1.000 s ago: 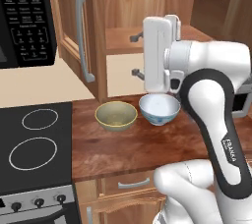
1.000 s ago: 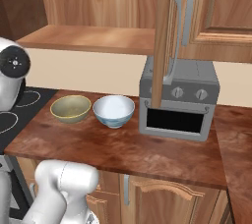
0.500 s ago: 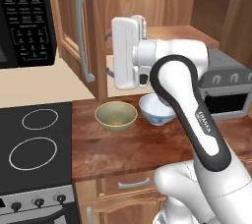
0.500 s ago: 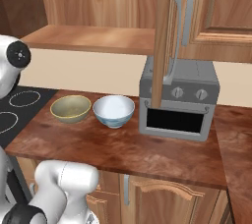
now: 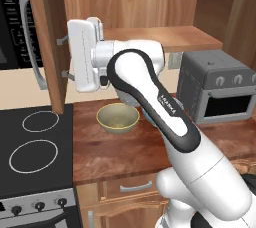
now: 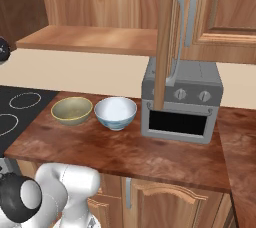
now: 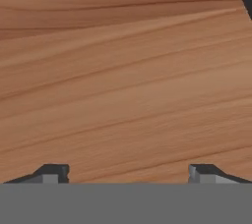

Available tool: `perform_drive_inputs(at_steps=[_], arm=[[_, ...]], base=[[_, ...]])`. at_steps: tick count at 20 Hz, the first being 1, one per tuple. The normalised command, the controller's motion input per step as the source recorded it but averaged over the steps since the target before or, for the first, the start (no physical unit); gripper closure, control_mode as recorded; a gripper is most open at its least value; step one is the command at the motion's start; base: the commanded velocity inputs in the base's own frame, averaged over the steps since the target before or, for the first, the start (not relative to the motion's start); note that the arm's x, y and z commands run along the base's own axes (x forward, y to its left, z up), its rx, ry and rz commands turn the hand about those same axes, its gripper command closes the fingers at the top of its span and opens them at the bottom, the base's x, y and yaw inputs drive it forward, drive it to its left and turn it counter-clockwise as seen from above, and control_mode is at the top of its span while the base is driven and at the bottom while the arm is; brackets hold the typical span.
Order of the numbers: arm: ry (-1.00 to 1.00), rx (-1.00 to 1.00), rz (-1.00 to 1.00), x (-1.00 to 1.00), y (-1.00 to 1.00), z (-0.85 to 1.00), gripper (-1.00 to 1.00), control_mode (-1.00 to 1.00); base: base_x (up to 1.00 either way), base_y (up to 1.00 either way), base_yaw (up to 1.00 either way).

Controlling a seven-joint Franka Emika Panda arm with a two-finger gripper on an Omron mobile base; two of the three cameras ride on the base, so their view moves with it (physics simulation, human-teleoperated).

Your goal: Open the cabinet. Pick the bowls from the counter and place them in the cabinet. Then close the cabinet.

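Both doors of the brown wall cabinet stand open. Its left door [image 5: 50,37] is swung out beside the microwave, and its right door [image 6: 167,37] is edge-on above the toaster oven. My gripper [image 5: 63,57] is open, its fingertips [image 5: 62,39] pointing left at the inner face of the left door. In the hand view the gripper [image 7: 128,174] faces bare wood grain close up, with nothing between the fingers. The olive-yellow bowl [image 6: 72,110] and the white-and-blue bowl [image 6: 115,112] sit side by side on the counter [image 6: 125,147]. My arm covers most of the white bowl in the left base view.
A grey toaster oven [image 6: 180,104] stands on the counter right of the bowls, under the right door. The black stovetop [image 5: 35,147] lies to the left, with a black microwave [image 5: 12,17] above it. The cabinet's bare shelf [image 6: 90,39] is above the bowls.
My hand has swung left from above the bowls to the inner face of the left door. That door has swung wider open. The bowls and the right door have not moved.
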Motion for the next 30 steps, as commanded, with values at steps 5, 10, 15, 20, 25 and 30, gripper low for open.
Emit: perform_drive_inputs(at_steps=[5,10,15,20,25,30], arm=[[0.00,0.03,0.01,0.12,0.14,-0.17,-1.00,-1.00],[0.00,0.00,-0.01,-0.20,-0.07,0.12,-1.00,-1.00],[0.09,-0.03,-0.15,-0.07,-0.40,0.22,-1.00,-1.00],[0.12,-0.12,-0.16,-0.02,-0.59,0.26,-1.00,-1.00],[0.15,-0.17,-0.18,-0.17,-0.75,0.06,-1.00,-1.00],[0.24,-0.15,-0.22,-0.39,-0.80,0.00,-1.00,-1.00]], base=[[0.00,0.00,0.00],[0.00,0.00,0.00],[0.00,0.00,0.00],[0.00,0.00,0.00],[0.00,0.00,0.00],[0.00,0.00,0.00]])
